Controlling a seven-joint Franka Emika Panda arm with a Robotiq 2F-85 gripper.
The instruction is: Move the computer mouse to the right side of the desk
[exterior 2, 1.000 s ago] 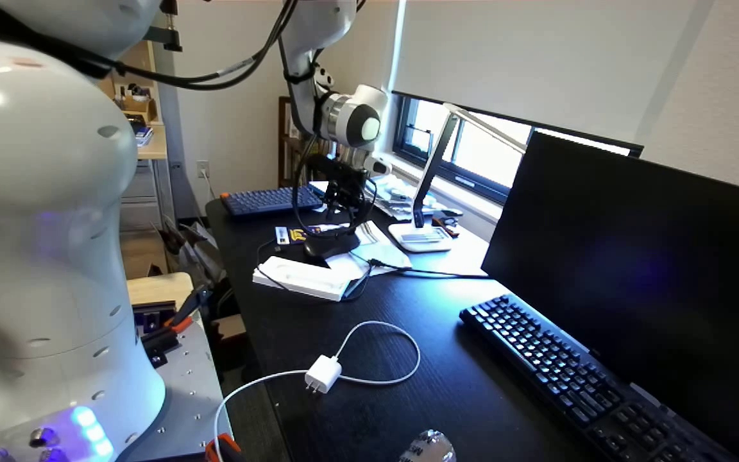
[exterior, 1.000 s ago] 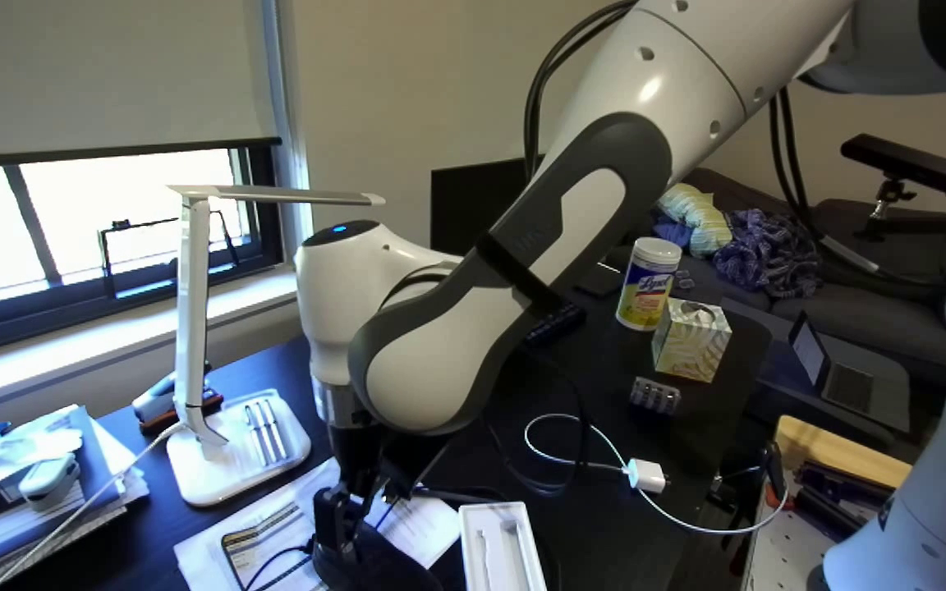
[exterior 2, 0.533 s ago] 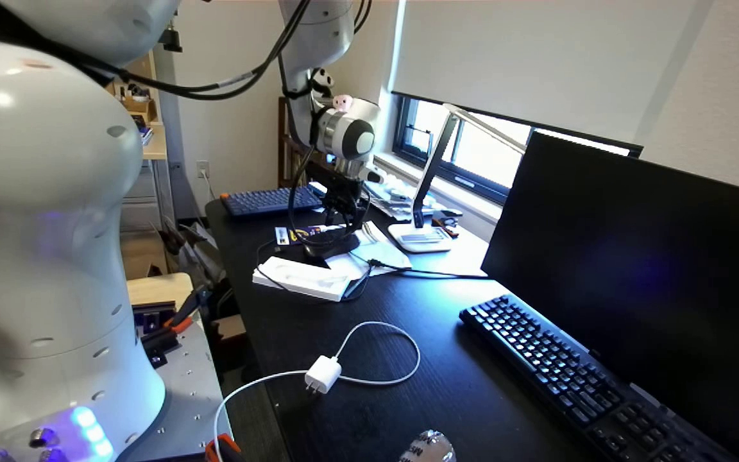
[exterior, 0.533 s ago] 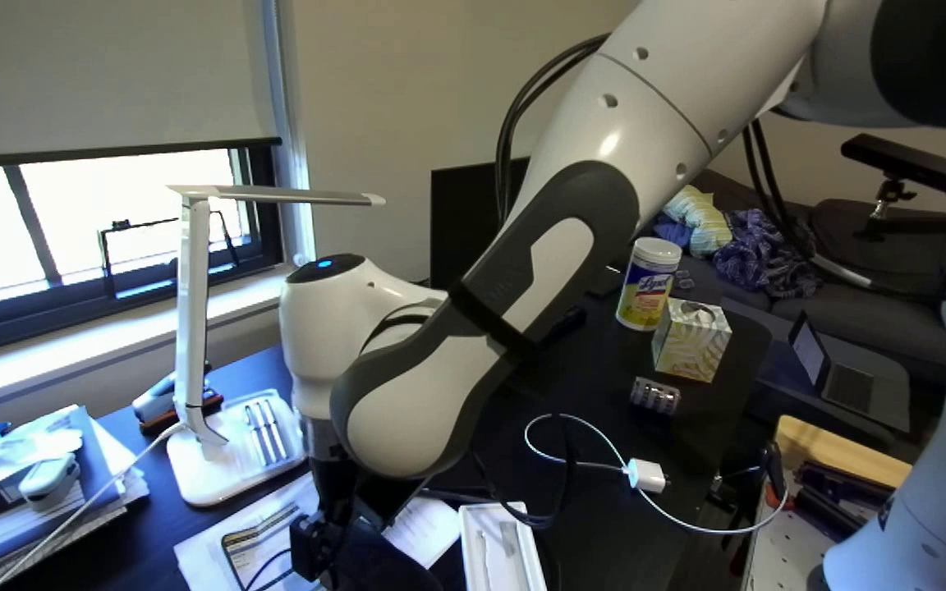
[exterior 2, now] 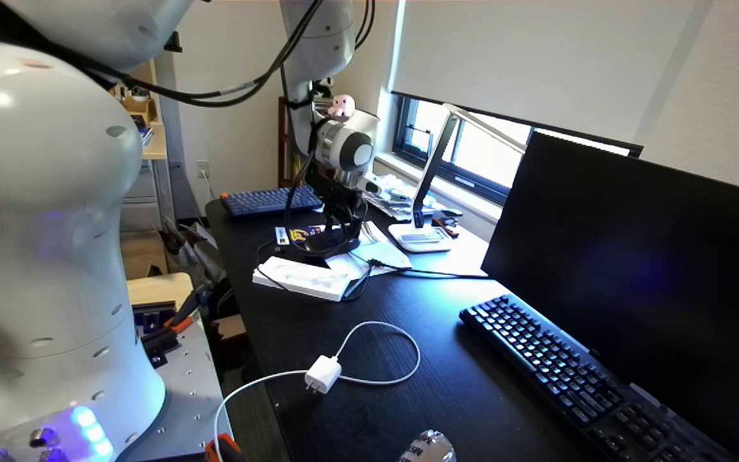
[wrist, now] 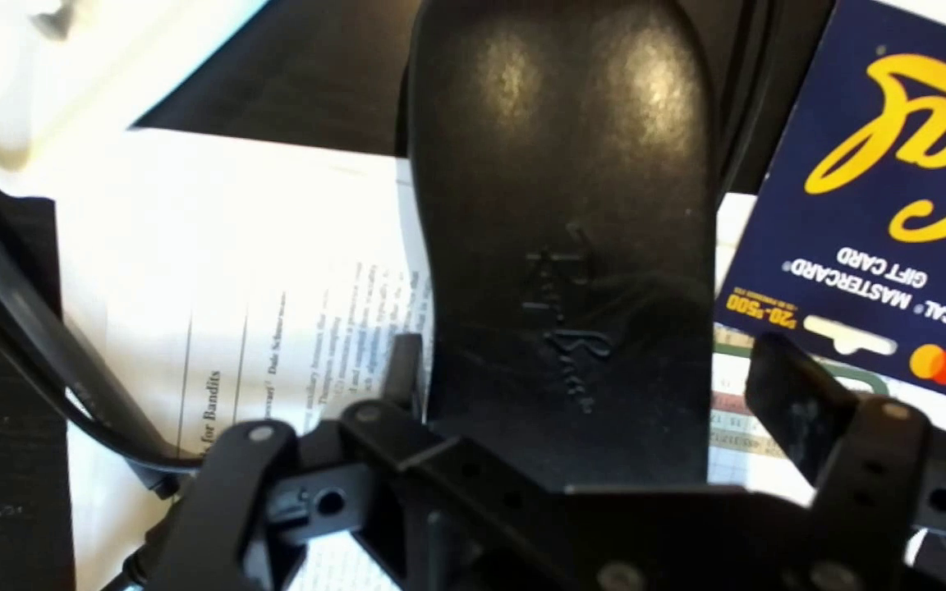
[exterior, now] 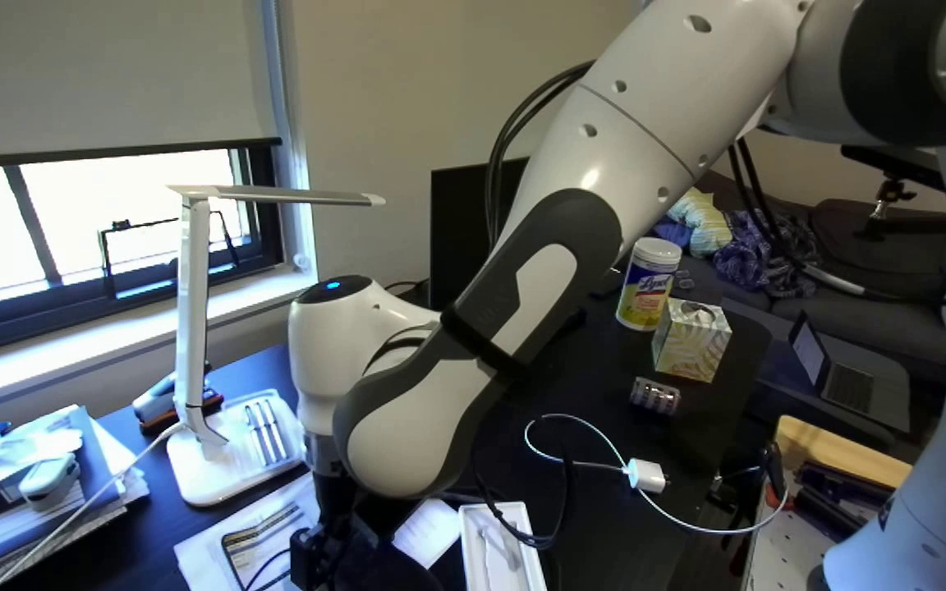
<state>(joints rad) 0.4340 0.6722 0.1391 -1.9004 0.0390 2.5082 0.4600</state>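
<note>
Tool lowered over last second; fingers stand apart astride computer mouse, not yet clamped. Location of computer mouse: on bench, just beside white box, gap between. Descent judged nearly complete; closing, then transfer, judged outstanding.

In an exterior view, the arm is extended from the upper right toward the lower left of that view, and its wrist, on which a small blue light is lit, is directed downward. In the wrist view, the hand is seen along the lower edge, and its two fingers are held well apart. In an exterior view, the base is seen standing upright, and lights are lit on its lower part.
</note>
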